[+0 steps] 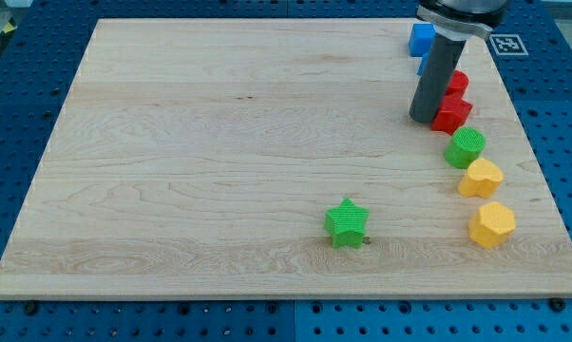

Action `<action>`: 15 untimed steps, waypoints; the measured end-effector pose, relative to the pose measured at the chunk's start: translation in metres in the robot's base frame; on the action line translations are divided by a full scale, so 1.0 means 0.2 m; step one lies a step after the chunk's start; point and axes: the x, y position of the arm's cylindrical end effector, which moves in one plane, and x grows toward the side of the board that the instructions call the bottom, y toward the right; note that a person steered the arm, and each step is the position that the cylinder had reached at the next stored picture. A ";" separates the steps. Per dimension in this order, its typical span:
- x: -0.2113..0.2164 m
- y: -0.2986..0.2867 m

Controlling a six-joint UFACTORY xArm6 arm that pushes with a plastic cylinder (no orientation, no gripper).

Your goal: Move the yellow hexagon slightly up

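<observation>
Bright, even light falls from overhead on the pale wooden desk (219, 142), with no glare on its grain. Shadows are short and soft: a small dark patch sits under the green star (347, 223), on its lower right. Near the star focus is crisp; the rod (436, 81) above it looks slightly soft at the frame's top.

Single raised view, angled down over board (219, 142).
</observation>
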 end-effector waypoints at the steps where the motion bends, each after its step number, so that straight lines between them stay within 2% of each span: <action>1: 0.00 -0.07; 3: 0.00 -0.37; 6: 0.04 -0.37; 10: 0.70 -0.37; 13: 0.98 -0.13; 14: 1.06 0.02; 15: 1.06 0.05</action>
